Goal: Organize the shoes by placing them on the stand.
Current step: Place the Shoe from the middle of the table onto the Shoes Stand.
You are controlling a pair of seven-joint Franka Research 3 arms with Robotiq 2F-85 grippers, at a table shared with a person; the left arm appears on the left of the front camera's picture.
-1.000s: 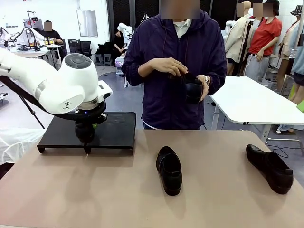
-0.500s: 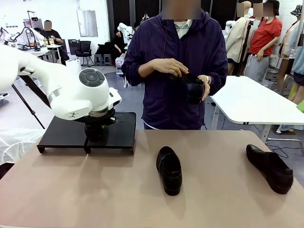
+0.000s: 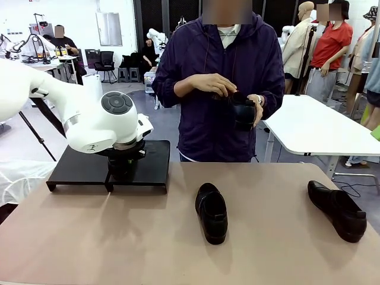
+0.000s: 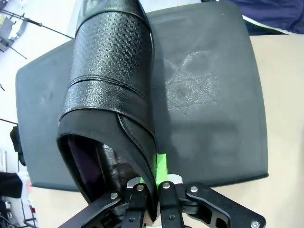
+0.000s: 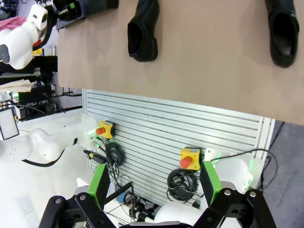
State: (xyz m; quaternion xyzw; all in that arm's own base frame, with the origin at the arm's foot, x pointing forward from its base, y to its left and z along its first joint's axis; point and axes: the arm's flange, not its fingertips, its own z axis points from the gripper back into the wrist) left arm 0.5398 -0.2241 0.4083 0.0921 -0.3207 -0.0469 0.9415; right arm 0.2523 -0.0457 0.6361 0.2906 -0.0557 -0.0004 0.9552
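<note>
Counting one low matte-black rectangular stand (image 3: 151, 160) and four glossy black leather loafers (image 3: 212, 212): two are lying on the tan tabletop (image 3: 119, 237) and one is sitting in the person's hands (image 3: 205, 83). My left gripper (image 4: 151, 183) is pinching the fourth loafer (image 4: 111, 95) by its collar over the stand, and I cannot tell whether they are touching. My right gripper (image 5: 154, 171) is hanging spread wide, gripping nothing.

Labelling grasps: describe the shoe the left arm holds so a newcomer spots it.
Find the low matte-black rectangular stand at the tan table's far left. There, the left gripper is shut on the collar of a glossy black leather loafer. One lookalike lies loose mid-table, another at its right, a third in the person's hands.
</note>
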